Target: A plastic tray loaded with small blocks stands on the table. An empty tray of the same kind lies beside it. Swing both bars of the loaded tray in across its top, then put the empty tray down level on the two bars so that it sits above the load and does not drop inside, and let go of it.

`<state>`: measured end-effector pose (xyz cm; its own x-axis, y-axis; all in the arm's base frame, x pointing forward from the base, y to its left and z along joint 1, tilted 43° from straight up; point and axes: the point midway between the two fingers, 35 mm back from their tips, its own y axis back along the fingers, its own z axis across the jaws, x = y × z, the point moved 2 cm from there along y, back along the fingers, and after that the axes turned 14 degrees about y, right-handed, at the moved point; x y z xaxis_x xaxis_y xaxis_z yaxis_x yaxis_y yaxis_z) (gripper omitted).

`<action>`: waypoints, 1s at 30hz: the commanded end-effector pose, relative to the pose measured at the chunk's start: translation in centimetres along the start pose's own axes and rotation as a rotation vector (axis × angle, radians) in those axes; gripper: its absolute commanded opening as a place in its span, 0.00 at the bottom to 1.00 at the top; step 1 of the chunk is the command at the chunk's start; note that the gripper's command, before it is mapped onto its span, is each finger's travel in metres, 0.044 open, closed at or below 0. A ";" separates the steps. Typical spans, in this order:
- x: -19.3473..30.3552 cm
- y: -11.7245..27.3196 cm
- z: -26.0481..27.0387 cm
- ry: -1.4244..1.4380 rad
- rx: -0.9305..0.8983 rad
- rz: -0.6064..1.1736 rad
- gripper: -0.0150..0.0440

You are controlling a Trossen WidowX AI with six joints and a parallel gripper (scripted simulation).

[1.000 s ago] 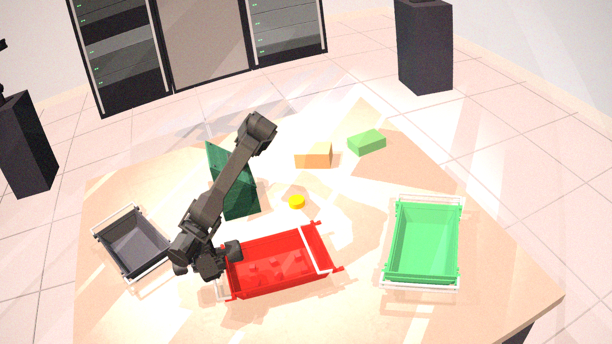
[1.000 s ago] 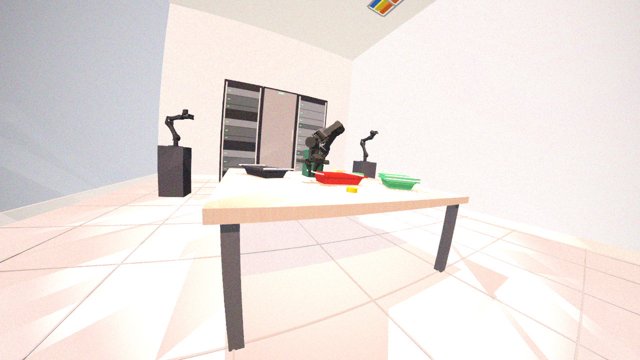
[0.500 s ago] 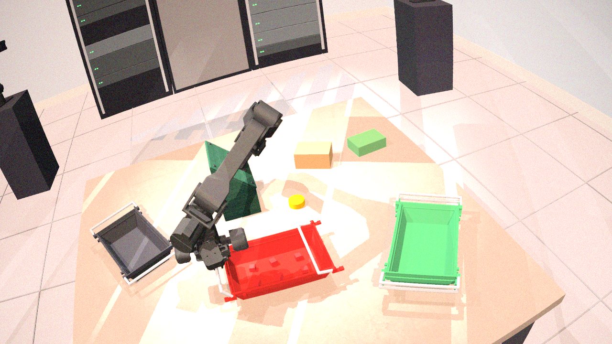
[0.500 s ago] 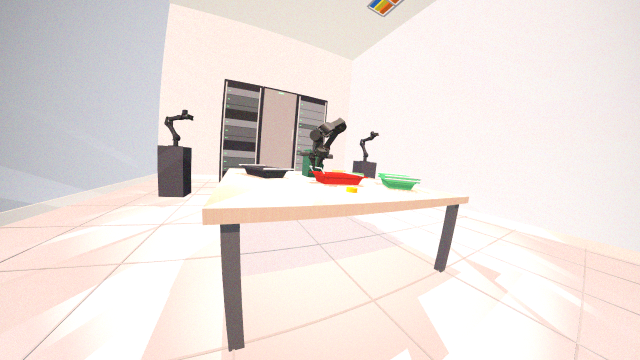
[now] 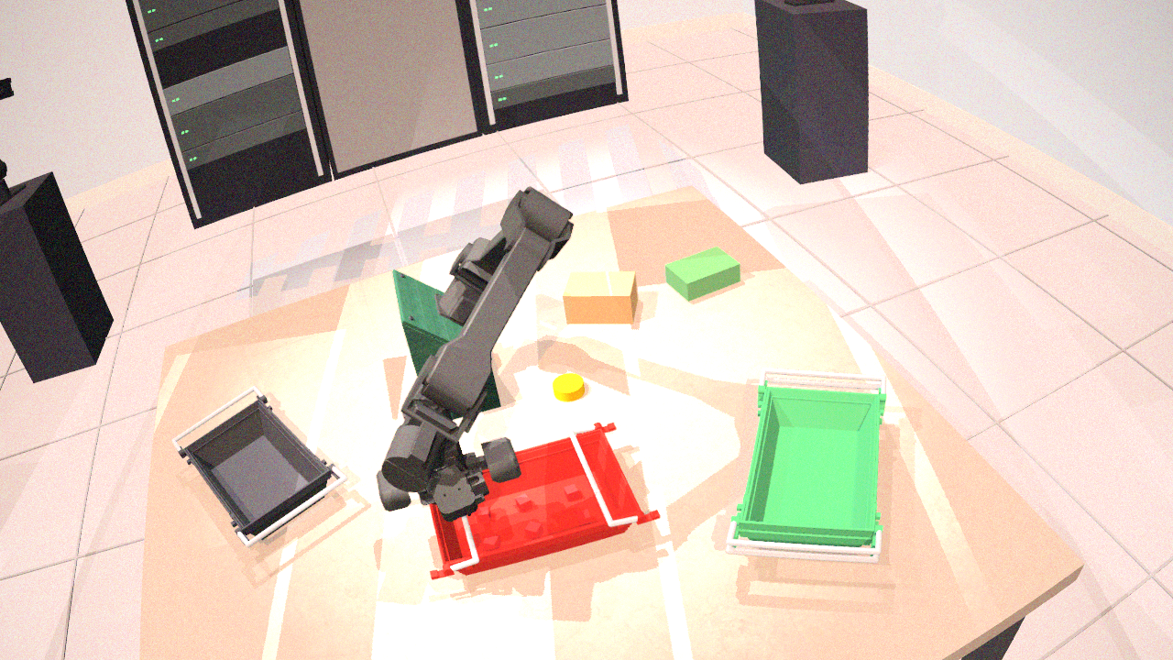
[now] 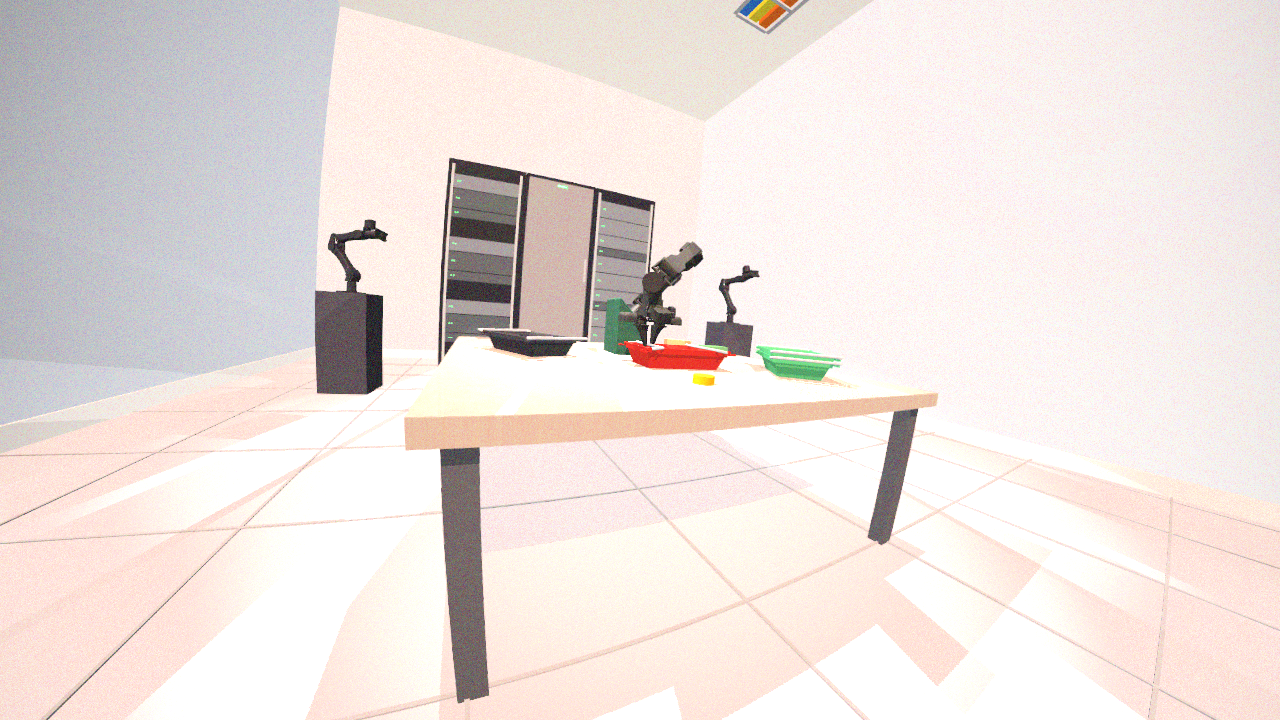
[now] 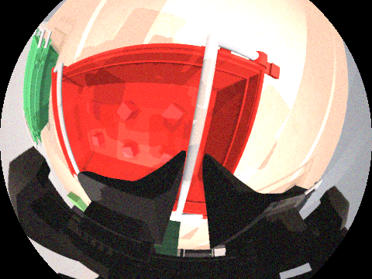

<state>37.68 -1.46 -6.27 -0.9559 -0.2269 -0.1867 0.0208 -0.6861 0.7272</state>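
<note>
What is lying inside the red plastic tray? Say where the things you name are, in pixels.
Several small red blocks lie on the floor of the red plastic tray [image 5: 551, 551] [image 7: 128, 90]. The black hand [image 7: 194, 156] covers part of the inside, so more blocks may be hidden there.

High top and low, distant exterior views share the table; wrist looks down close.
</note>
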 end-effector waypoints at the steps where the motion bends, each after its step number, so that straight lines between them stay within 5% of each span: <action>1: 0.1 1.0 -0.2 -0.010 0.009 -0.002 0.39; 8: 0.1 4.5 -0.6 -0.010 0.010 -0.002 0.39; 30: 0.4 3.6 -0.6 -0.020 0.002 0.001 0.39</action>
<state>37.66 -4.46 -4.05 -0.9606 -0.2153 -0.1759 0.0196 -0.6834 0.7298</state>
